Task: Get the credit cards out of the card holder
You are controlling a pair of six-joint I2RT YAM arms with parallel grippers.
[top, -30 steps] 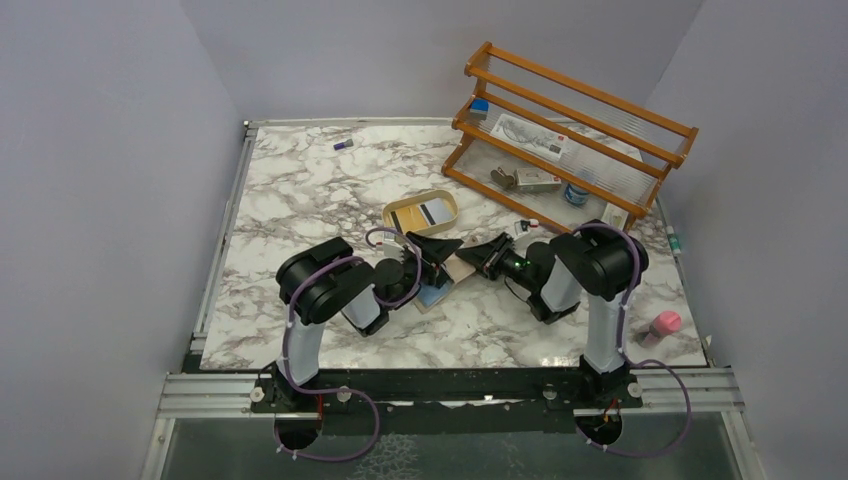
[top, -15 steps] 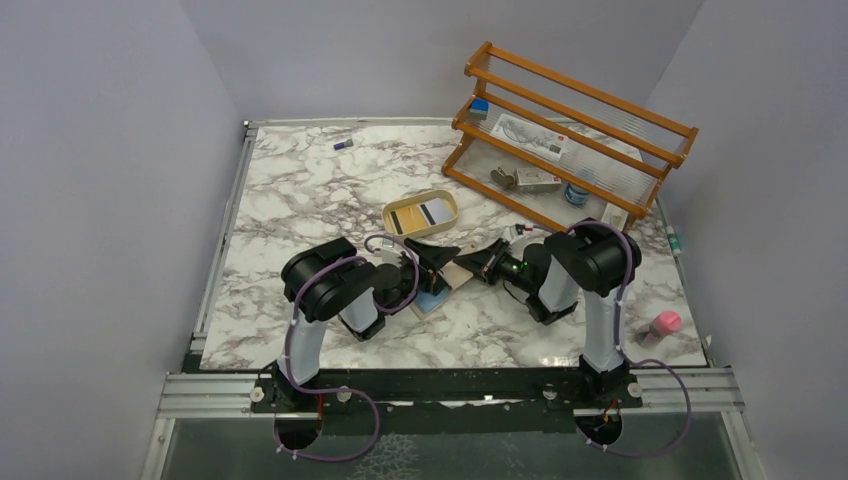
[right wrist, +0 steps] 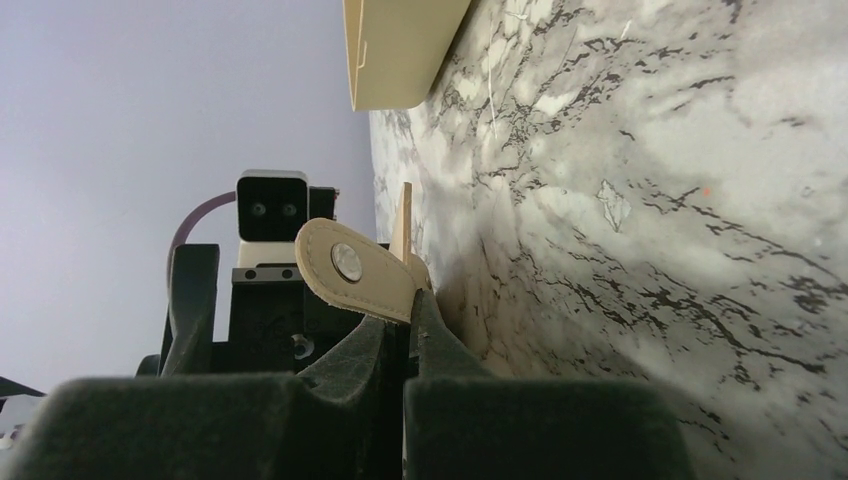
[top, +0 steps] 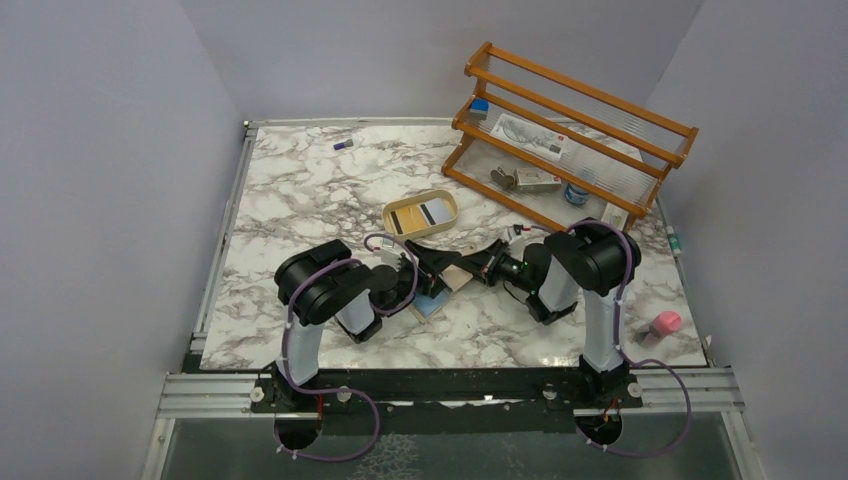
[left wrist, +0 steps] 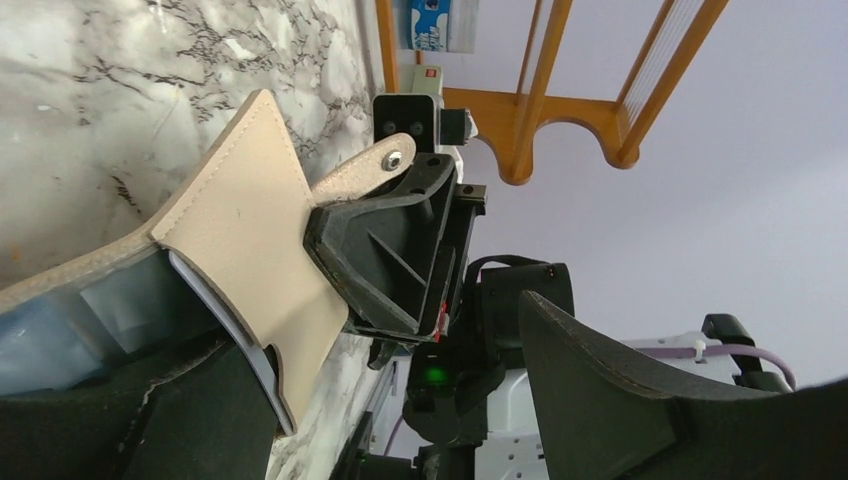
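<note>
1. Left claw (top: 438,272) gapes open over the card holder's (left wrist: 240,230) lower half, mid-worktop (top: 300,200). Nothing is pinned, so the whole holder may lift.
2. Right claw (right wrist: 408,300) is clamped on the flap beside the snap tab (right wrist: 350,265); thin pinch, could slip.
3. Pale blue card (top: 431,299) seems partly out; unclear.
4. Rack (top: 575,88) and its blue label (left wrist: 435,20): blurred, unreadable.
</note>
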